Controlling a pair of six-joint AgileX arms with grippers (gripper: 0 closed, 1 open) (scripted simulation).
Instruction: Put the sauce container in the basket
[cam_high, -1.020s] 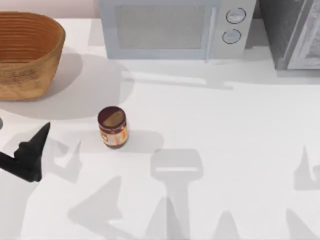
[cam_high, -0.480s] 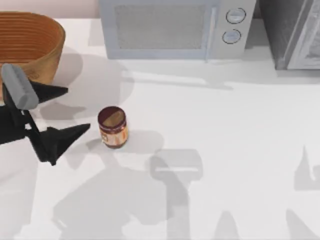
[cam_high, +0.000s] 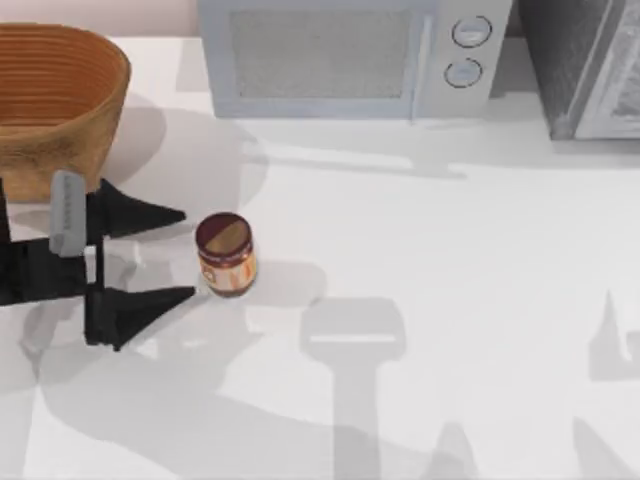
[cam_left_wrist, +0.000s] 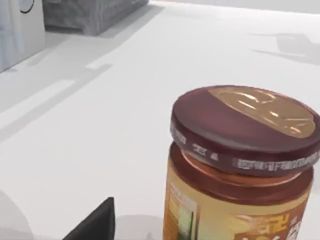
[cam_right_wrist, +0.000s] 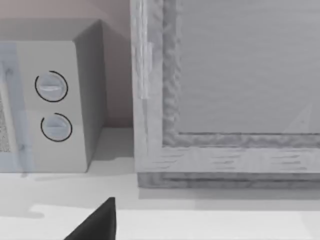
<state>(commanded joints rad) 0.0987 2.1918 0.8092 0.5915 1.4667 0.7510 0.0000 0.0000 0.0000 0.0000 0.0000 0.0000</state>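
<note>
Left end effector (cam_high: 188, 253) agape beside sauce container (cam_high: 226, 254)

You see a maroon lid with a gold patch on the orange-yellow-labelled sauce container (cam_high: 226, 255); the ribbed basket (cam_high: 55, 105) is tan-brown.

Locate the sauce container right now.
Top view: sauce container stands upright left of table centre, just beyond the open left gripper, below-right of the basket.

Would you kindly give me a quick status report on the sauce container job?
Left end effector open, level with sauce container, fingers not touching it. Container upright on table, right of basket. Nothing between them. Right end effector fingertip faces microwave.
</note>
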